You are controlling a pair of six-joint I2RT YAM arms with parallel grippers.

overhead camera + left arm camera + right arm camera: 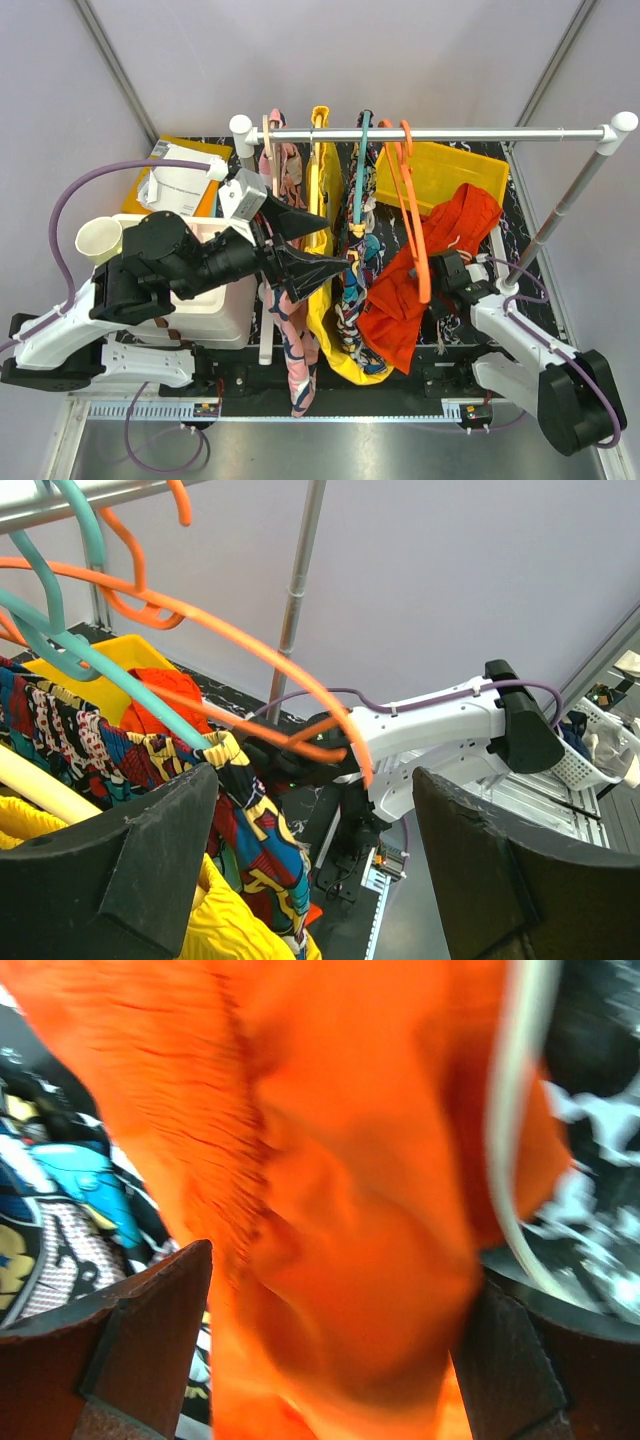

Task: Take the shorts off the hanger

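Observation:
The orange-red shorts droop in a bunch on the right under the rail, and one arm of the slim orange hanger crosses them. My right gripper sits against the fabric from the right. In the right wrist view its fingers stand wide, open, with the shorts filling the gap and the pale drawstring at the right. My left gripper is open beside the hanging clothes. In the left wrist view, the gripper holds nothing, and the hanger arcs above it.
The rail also carries a teal hanger with a multicoloured garment, a yellow garment and a pale wooden hanger with a pink patterned one. A yellow bin stands behind; a white tub and cup are left.

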